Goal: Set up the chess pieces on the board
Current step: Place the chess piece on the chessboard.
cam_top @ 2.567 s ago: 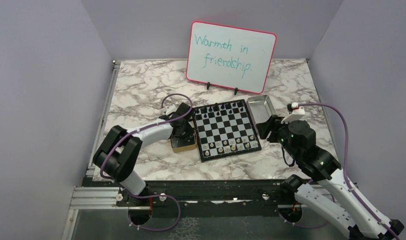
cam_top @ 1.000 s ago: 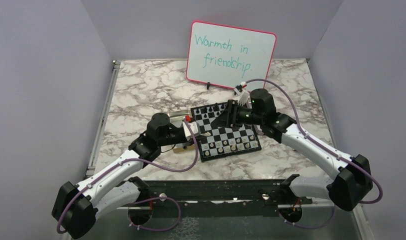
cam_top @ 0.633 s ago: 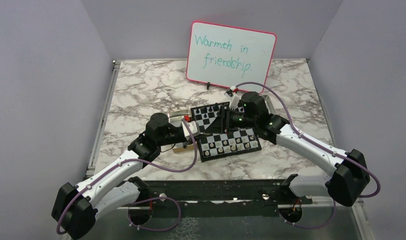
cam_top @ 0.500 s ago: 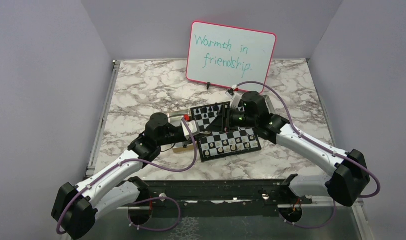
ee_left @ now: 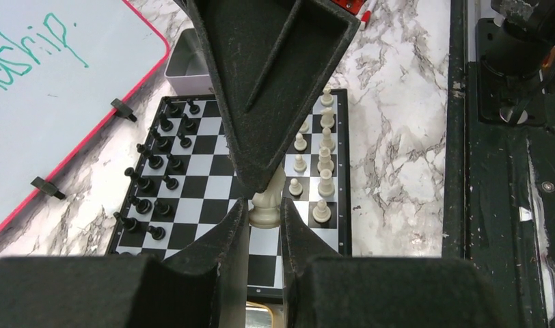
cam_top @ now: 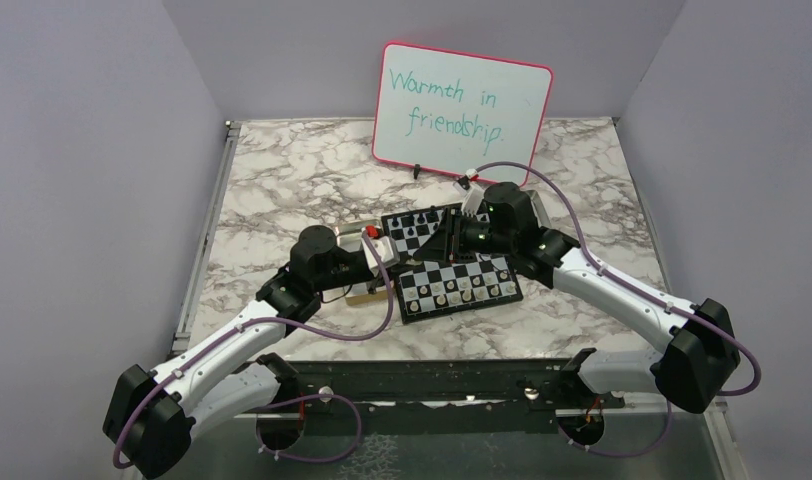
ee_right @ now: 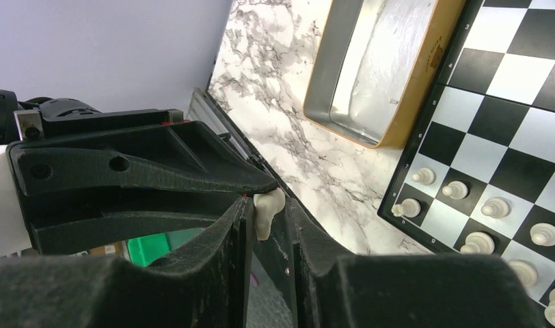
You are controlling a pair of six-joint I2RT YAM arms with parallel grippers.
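Cream chess piece (ee_left: 264, 203) — just one — pinched by left gripper (ee_left: 265, 217) and right gripper (ee_right: 268, 208) over the board (ee_left: 213, 164).

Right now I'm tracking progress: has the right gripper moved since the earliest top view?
Yes. The right gripper went left, from beyond the right edge of the board to above its left side.
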